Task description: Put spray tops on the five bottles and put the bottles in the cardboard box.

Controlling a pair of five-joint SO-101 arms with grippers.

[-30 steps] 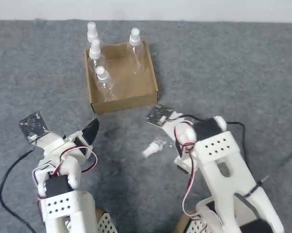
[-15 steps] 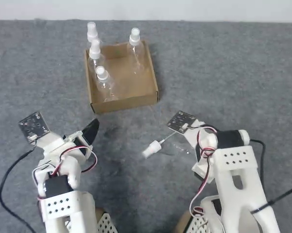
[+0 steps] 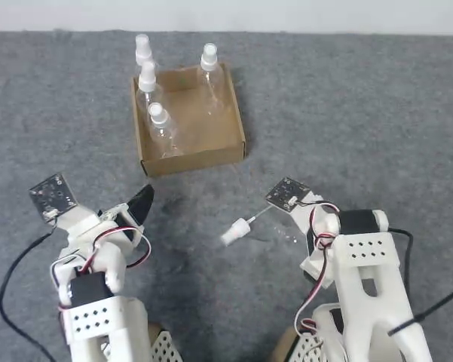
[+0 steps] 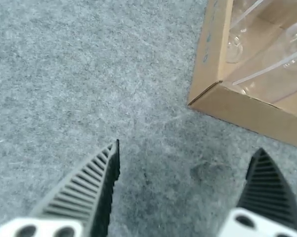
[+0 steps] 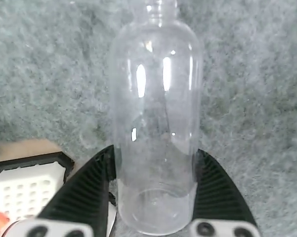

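I have the right gripper [image 5: 154, 152] clamped on the bottle [image 5: 155, 89]; left gripper [image 4: 188, 147] hangs open over the desk [image 4: 64, 59] — box [image 4: 247, 108] corner just beyond it.

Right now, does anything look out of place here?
One clear plastic bottle lies on its side on the grey felt between the right gripper's jaws; the other bottles stand upright at the brown cardboard box.
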